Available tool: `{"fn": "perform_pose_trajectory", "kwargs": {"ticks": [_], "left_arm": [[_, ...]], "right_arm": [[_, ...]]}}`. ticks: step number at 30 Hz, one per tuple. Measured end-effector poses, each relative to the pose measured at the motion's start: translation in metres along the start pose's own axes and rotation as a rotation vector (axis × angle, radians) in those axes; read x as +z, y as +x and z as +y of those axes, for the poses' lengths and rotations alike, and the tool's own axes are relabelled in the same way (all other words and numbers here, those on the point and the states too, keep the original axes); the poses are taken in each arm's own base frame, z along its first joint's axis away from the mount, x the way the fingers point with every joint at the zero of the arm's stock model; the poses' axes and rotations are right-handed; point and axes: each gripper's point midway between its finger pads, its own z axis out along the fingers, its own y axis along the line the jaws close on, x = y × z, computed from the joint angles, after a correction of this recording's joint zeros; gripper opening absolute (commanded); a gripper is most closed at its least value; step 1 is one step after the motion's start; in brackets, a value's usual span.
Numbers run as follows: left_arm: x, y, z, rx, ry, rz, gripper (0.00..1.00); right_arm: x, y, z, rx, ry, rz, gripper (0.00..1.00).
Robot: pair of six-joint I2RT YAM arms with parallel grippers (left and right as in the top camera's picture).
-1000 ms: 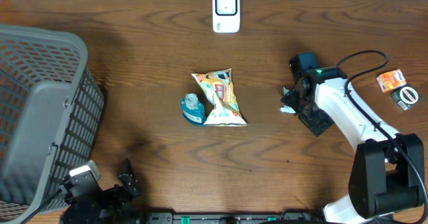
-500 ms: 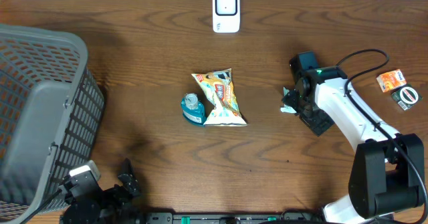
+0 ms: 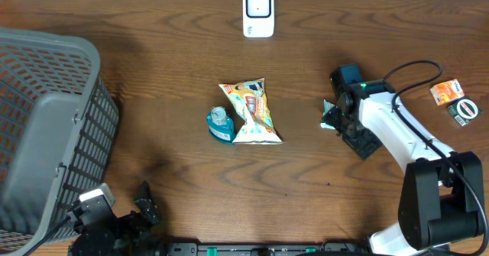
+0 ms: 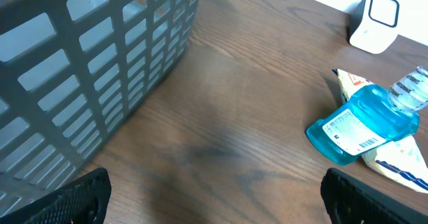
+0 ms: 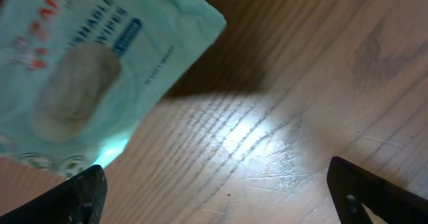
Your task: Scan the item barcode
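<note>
**Wipes packet under spread right jaws, scanner well apart**

The grey slatted basket [image 3: 95, 145] stands at the left edge of the wooden surface [image 3: 153, 57]. Only its own grey floor and gridded walls show inside it.

The teal wipes packet [image 5: 80, 63] lies flat, printed face up, right of centre and partly under the end of the right arm [image 3: 390, 122]. In the right wrist view its print runs diagonally, rising to the right. The frame crops it, so its long axis cannot be told. The white scanner [image 3: 258, 11] stands at the far edge, well apart from the packet.

At mid-surface the snack bag [image 3: 254, 115] lies with its long axis running far to near, slightly tilted. The blue bottle [image 4: 361, 127] stands upright touching the bag, barcode label on its side and cap on top. An orange box [image 3: 447, 92] and a small roll [image 3: 466, 110] sit near the right edge.

The right jaws stand wide apart above the packet and hold nothing; whether one finger touches it cannot be told. The jaws of the left arm [image 3: 99, 218], raised at the near-left beside the basket, are also fully spread and grip nothing.
</note>
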Motion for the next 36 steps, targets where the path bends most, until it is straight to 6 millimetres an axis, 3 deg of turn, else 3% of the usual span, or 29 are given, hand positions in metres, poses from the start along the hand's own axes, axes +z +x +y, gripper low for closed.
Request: {"fn": "perform_pose_trajectory", "kwargs": {"ticks": [8, 14, 20, 23, 26, 30, 36], "left_arm": [[0.0, 0.0, 0.0, 0.0, 0.0, 0.0, 0.99], [0.0, 0.0, 0.0, 0.0, 0.0, 0.0, 0.99], [0.0, 0.0, 0.0, 0.0, 0.0, 0.0, 0.99], [0.0, 0.0, 0.0, 0.0, 0.0, 0.0, 0.99], [0.0, 0.0, 0.0, 0.0, 0.0, 0.0, 0.99], [0.0, 0.0, 0.0, 0.0, 0.0, 0.0, 0.99], [0.0, 0.0, 0.0, 0.0, 0.0, 0.0, 0.99]], "right_arm": [[0.002, 0.001, -0.003, 0.002, 0.01, 0.006, 0.99], [0.004, -0.009, -0.01, 0.039, 0.016, 0.009, 0.99], [0.008, -0.021, -0.004, 0.041, -0.029, 0.001, 0.99], [0.011, -0.031, 0.014, 0.012, -0.138, 0.018, 0.99], [0.008, -0.019, 0.026, -0.048, -0.217, 0.103, 0.99], [0.003, -0.003, 0.034, 0.004, -0.284, 0.229, 0.99], [0.0, -0.006, 0.042, 0.069, -0.329, 0.253, 0.99]]}}
